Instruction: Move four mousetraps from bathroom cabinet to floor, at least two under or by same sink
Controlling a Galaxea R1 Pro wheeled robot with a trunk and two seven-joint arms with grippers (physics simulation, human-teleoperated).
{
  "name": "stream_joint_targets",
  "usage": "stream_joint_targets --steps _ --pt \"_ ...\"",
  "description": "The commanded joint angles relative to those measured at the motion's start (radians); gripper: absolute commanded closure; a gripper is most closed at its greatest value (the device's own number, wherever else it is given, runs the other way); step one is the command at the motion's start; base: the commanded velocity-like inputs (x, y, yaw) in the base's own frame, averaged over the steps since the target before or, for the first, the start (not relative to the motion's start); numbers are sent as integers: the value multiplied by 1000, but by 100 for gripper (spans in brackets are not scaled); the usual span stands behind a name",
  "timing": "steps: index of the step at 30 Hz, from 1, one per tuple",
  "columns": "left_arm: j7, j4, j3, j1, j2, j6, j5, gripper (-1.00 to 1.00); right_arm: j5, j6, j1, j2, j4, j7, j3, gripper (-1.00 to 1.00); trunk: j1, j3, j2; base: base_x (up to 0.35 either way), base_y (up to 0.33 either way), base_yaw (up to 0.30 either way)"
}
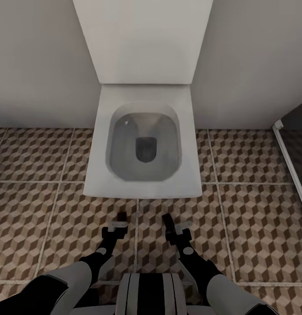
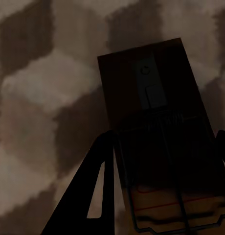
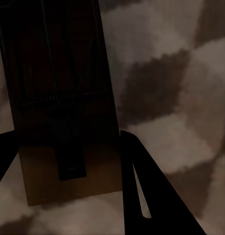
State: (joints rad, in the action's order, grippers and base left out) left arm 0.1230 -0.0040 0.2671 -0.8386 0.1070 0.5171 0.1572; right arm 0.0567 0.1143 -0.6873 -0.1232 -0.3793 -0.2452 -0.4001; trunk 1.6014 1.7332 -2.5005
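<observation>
Two mousetraps are in sight, one per gripper. Both arms reach forward and down, side by side, toward the white square toilet [image 1: 144, 148] at twelve o'clock. The left gripper [image 1: 121, 217] has its fingers closed against the edges of a mousetrap [image 2: 156, 137], a dark wooden board with a metal spring bar. The right gripper [image 1: 167, 219] likewise clamps a second mousetrap [image 3: 61, 107]. Both boards hang just above the bathroom floor [image 1: 256, 218] with its cube-patterned tiles. A shower edge [image 1: 291, 162] runs at three o'clock. No writing is legible on either trap.
</observation>
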Motion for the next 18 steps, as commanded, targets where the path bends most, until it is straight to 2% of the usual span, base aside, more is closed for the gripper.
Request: stream_joint_targets --steps 1,18 --pt "8 1 9 0 0 3 5 100 9 4 -1 0 1 -6 -8 100 0 0 0 15 0 0" --pt "8 1 9 0 -1 3 5 100 9 4 -1 1 2 -6 -9 100 0 0 0 2 0 0"
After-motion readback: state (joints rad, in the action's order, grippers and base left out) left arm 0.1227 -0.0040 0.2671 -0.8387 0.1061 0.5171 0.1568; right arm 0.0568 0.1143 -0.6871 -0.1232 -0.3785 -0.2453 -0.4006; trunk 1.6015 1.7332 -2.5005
